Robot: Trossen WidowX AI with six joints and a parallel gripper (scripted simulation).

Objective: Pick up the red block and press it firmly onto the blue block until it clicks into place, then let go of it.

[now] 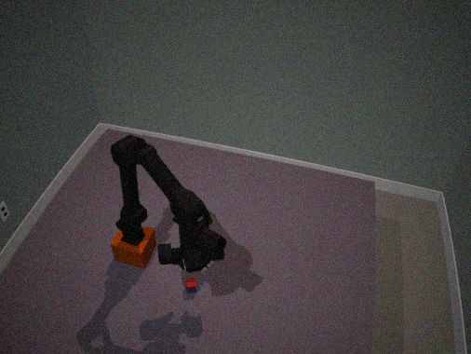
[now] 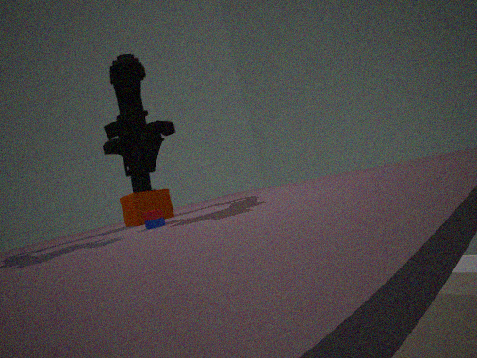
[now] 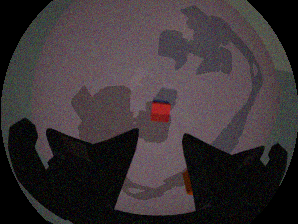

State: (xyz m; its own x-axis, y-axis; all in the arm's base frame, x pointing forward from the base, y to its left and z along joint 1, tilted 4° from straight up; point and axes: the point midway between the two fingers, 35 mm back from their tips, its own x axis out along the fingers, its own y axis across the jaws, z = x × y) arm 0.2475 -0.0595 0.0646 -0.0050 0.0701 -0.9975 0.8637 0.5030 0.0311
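Your 1 black robot arm (image 1: 160,174) (image 2: 129,99) bends high over the pink table top (image 1: 289,233) (image 2: 245,283) (image 3: 100,60). Its gripper (image 1: 195,270) (image 2: 140,173) (image 3: 160,132) hangs above the 2 blocks, jaws open, holding nothing. Your orange base box (image 1: 132,255) (image 2: 137,212) (image 3: 188,183) stands near them. Your red block (image 1: 191,283) (image 2: 153,214) (image 3: 160,111) sits on top of your blue block (image 1: 191,291) (image 2: 155,223) (image 3: 160,102).

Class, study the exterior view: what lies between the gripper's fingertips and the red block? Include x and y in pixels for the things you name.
No object: in the exterior view, only the orange base (image 2: 134,212) shows behind the gap between the gripper (image 2: 140,173) (image 3: 160,134) and red block (image 2: 153,215) (image 1: 191,283) (image 3: 160,111).
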